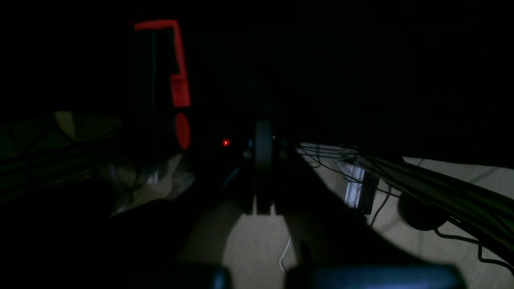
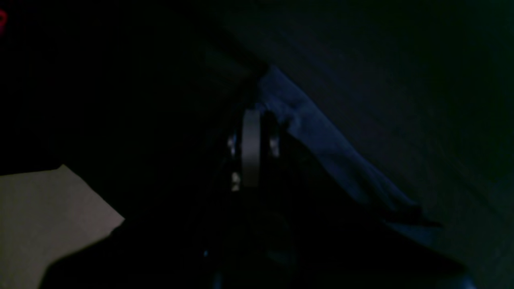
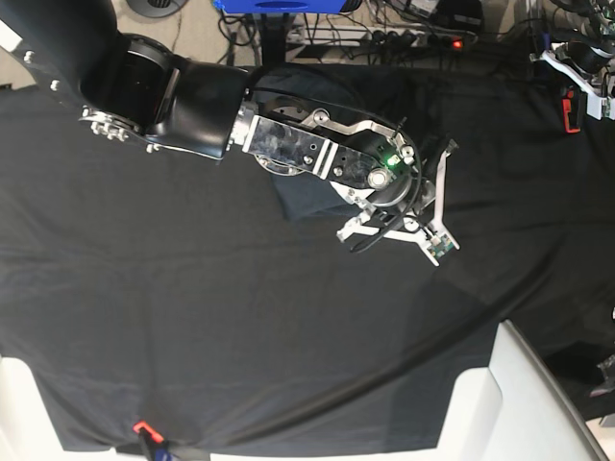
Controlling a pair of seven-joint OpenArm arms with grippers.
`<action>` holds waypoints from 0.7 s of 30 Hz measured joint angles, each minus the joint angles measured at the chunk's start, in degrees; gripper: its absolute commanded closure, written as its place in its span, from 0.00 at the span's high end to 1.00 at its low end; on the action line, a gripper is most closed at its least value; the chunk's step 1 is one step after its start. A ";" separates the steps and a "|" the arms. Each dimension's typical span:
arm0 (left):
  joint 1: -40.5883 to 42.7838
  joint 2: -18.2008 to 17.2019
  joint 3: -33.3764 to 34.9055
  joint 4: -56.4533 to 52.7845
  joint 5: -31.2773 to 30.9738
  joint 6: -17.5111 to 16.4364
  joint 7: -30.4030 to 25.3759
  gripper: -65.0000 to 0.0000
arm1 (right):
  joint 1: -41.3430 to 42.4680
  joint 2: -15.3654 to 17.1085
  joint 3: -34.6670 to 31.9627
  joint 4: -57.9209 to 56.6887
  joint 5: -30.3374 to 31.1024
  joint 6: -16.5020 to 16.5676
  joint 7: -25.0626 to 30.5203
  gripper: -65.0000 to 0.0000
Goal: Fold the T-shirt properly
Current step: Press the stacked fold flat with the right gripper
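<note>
Dark, nearly black, the left wrist view shows the left tool (image 1: 263, 160) with its jaws together on nothing, hanging over pale floor and cables, well away from the T-shirt.

Bluish knit runs through the right wrist view: a ridge of the T-shirt (image 2: 321, 140) lies just beside the right tool (image 2: 251, 148), whose jaws look pressed together; whether cloth sits between them cannot be told.

From the base view, the T-shirt (image 3: 303, 197) lies bunched under the right arm on the desk (image 3: 192, 317). A thin pinch could slip, or snag the desk's black covering too. No containers appear.
</note>
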 measured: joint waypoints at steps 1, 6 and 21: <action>0.02 -0.02 0.00 0.00 0.00 0.00 0.00 0.00 | -0.02 0.00 0.00 0.00 0.00 0.00 0.50 0.01; 0.02 -0.02 0.00 0.00 0.00 0.00 0.00 0.00 | -0.02 0.02 0.00 -0.04 0.00 0.00 1.99 0.02; -1.57 -1.60 0.11 -4.31 0.11 0.00 0.02 0.00 | -0.81 0.52 -0.15 3.41 -0.04 -0.44 3.34 0.42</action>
